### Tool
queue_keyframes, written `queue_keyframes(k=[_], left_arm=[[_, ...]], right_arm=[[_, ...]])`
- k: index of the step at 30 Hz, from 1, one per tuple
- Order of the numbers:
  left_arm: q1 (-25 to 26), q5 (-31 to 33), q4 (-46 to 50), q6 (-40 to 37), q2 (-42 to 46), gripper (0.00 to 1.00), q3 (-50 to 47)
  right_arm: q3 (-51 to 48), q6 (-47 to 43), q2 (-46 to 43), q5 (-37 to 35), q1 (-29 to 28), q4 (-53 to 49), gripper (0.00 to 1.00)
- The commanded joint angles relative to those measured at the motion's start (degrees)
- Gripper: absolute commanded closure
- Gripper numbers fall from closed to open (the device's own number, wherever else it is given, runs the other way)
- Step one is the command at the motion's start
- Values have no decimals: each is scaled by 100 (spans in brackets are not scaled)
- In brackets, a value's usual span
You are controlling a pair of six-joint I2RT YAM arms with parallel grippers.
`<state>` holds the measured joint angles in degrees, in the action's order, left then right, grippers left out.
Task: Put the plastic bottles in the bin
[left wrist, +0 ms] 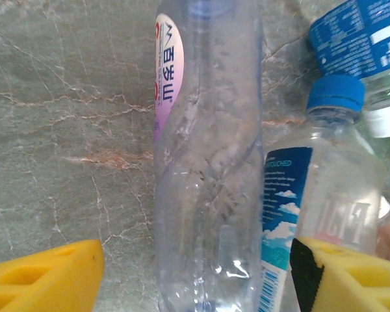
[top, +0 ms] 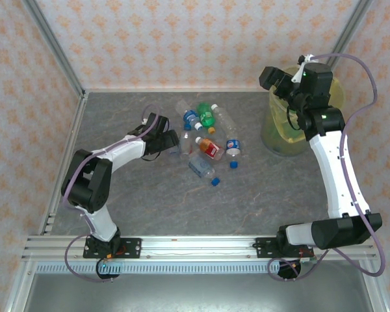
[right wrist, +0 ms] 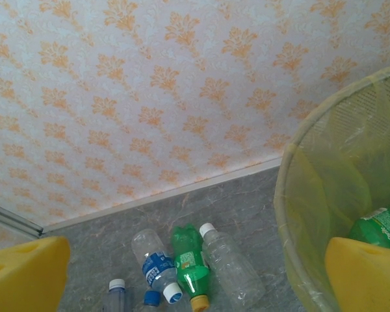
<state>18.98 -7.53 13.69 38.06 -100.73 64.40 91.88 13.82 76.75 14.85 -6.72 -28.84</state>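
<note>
From above: left gripper [top: 171, 144] low on the grey table [top: 260, 195], at the left edge of a heap of bottles [top: 208, 136] lying mid-table; right gripper [top: 283, 81] high over the left rim of the bin [top: 273, 140], far right, well apart from the heap.

At the left wrist: yellow fingers [left wrist: 45, 273] spread either side of a clear bottle [left wrist: 208, 169] lying lengthwise between them; bare table between the left finger and the bottle, so no pinch; blue-labelled bottle [left wrist: 325, 195] touching its right side, the right finger in front of it; another, blue-wrapped, at top right.

At the right wrist: yellow fingers [right wrist: 26, 276] wide apart, nothing between them; bin rim at right, yellow liner inside, a green bottle [right wrist: 380, 227] in it; beyond, below the patterned wall [right wrist: 149, 97], more bottles on the table, one green among clear.
</note>
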Motion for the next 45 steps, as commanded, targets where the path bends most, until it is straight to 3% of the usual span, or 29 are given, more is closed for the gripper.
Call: queue_keyframes(k=[1,11,19,28,39,45], left_arm=[[-66,-333,11,-56,-214,25,221],[-174,-670,-138,-88,-758,25,299],[-197,-769,-277,-128,-1012,34,310],[-198,-453,-44,-413,-671,23,299],[-233,8,611,-1475,-999,23,1014],[-274,-125,784,-1699,-1365,24,1333]], right_arm=[[20,-124,-169,-44,-21,-102,0],[19,-112,-218,-85,-22,-163,0],[103,-107,-204,-54,-22,-249,0],[101,-73,-215,-27,-22,-271,0],[119,-44,-181,44,-20,-245,0],[165,-86,-204,-15,-22,-311,0]])
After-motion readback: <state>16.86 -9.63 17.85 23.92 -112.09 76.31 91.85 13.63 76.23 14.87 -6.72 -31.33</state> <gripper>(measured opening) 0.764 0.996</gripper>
